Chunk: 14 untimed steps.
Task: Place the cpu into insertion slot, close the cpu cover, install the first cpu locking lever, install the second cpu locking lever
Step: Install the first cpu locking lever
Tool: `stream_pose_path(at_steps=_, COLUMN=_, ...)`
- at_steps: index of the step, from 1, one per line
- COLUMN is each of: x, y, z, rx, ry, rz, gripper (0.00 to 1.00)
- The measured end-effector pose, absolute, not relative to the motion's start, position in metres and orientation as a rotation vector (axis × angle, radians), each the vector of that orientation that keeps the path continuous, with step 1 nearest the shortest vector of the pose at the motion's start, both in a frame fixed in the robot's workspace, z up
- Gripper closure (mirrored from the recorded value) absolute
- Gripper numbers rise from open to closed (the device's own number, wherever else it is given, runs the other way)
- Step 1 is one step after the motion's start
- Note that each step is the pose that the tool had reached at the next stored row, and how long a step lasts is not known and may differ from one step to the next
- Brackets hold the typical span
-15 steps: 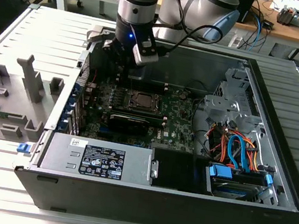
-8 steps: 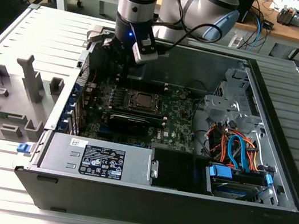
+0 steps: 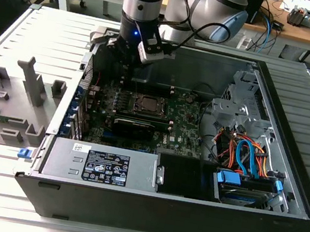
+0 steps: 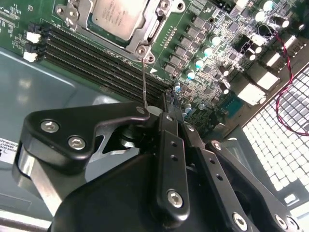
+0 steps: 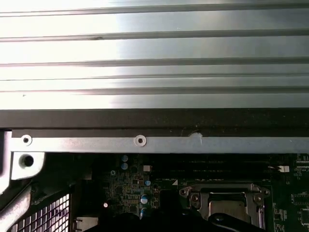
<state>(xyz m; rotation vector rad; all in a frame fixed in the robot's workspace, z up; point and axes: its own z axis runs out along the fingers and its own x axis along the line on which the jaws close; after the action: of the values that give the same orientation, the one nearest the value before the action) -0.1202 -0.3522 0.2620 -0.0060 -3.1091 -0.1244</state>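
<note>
The gripper (image 3: 129, 66) is hanging over the motherboard (image 3: 143, 117) beside the cpu (image 4: 117, 17), already sitting under the cpu cover (image 4: 145, 36); fingers shut on nothing.

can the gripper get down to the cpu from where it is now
Probably yes. In the exterior view the gripper hangs inside the open case just beside the cpu, which lies face up in its socket under the cpu cover, with nothing above it.

Bright overhead light; strong glare on ribbed table (image 5: 154, 48). Computer case (image 3: 294, 146) interior shadowed. Gripper (image 4: 164, 169) close up, slightly soft.
</note>
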Motion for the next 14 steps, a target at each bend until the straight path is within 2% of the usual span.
stream_pose_path(at_steps=14, x=-0.109, y=-0.352, z=0.262, rx=-0.006, ry=-3.107, rz=-0.124, gripper=0.89)
